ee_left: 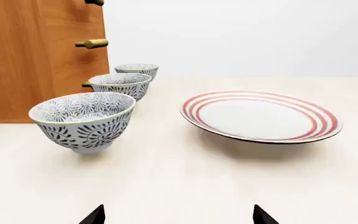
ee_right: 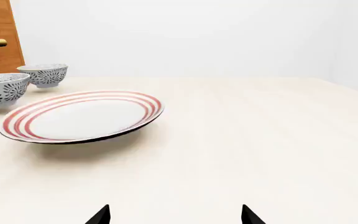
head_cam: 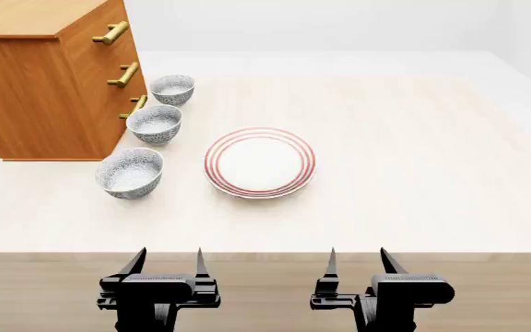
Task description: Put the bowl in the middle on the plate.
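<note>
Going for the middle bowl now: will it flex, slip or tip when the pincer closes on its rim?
The middle bowl looks like glazed ceramic: probably rigid, but slick and chippable. Its narrow foot under a wider rim suggests it could tip if nudged sideways. Neighbouring bowls and the wooden drawer cabinet sit close, so clearance looks tight.

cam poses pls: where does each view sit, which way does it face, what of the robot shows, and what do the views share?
Head: high, looking forward and down over the table; left gripper and right gripper show at the near edge, both open.
Left wrist: low, facing three bowls beside the wooden dresser; only its fingertips show.
Right wrist: low, facing the plate; fingertips only.
Shared: all three see the plate and the middle bowl.
</note>
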Robot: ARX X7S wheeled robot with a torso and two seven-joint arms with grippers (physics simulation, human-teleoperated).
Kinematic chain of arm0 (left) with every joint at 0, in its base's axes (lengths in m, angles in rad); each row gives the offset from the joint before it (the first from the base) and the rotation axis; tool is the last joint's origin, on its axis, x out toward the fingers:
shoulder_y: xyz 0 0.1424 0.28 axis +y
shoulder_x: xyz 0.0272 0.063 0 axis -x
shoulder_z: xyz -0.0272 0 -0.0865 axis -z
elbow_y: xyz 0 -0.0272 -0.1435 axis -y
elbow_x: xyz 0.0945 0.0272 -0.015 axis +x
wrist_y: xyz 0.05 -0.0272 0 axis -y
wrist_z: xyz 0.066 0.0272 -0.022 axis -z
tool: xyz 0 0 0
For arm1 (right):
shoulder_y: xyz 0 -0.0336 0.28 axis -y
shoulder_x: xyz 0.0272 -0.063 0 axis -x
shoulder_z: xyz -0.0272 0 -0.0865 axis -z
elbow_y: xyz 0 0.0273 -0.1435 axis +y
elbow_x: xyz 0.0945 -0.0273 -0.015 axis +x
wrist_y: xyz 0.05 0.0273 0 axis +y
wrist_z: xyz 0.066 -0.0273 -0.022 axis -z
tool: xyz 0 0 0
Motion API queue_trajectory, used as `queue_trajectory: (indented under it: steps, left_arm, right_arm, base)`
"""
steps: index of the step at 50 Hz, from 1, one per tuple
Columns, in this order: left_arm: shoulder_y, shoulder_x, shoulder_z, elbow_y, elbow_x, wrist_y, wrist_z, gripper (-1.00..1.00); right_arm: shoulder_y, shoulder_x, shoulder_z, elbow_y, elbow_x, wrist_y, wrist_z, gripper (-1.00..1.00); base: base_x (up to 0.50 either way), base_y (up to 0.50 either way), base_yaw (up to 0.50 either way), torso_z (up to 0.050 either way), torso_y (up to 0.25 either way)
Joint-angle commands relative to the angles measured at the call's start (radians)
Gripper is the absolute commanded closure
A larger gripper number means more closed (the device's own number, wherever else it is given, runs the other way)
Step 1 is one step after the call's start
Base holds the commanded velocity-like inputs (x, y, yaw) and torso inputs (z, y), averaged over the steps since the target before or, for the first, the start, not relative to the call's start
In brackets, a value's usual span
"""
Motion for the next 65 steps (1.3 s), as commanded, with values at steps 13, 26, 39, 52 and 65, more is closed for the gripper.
queue_trajectory:
  steps: [13, 26, 39, 52, 65]
  left_arm:
    - [0.008, -0.054, 0.059, 0.018, -0.059, -0.037, -0.038, -1.0]
    - [-0.01, -0.095, 0.078, 0.303, -0.094, -0.326, -0.068, -1.0]
    - [-0.171, -0.129, 0.071, 0.58, -0.165, -0.705, -0.086, -1.0]
    - [-0.163, -0.133, 0.089, 0.514, -0.163, -0.655, -0.097, -1.0]
    - [-0.157, -0.142, 0.1, 0.501, -0.169, -0.641, -0.107, -1.0]
  right_arm:
    - [0.014, 0.043, -0.06, -0.005, 0.065, 0.053, 0.079, -1.0]
    - [0.019, 0.093, -0.08, -0.286, 0.103, 0.328, 0.122, -1.0]
    - [0.162, 0.154, -0.021, -0.666, 0.243, 0.763, 0.102, -1.0]
    - [0.146, 0.148, -0.012, -0.585, 0.254, 0.71, 0.107, -1.0]
    - [0.143, 0.148, -0.016, -0.56, 0.265, 0.684, 0.113, -1.0]
  base:
    - [0.12, 0.0, 0.0, 0.0, 0.0]
    - [0.08, 0.0, 0.0, 0.0, 0.0]
    - [0.02, 0.0, 0.0, 0.0, 0.0]
    - [0.49, 0.0, 0.0, 0.0, 0.0]
    - [0.5, 0.0, 0.0, 0.0, 0.0]
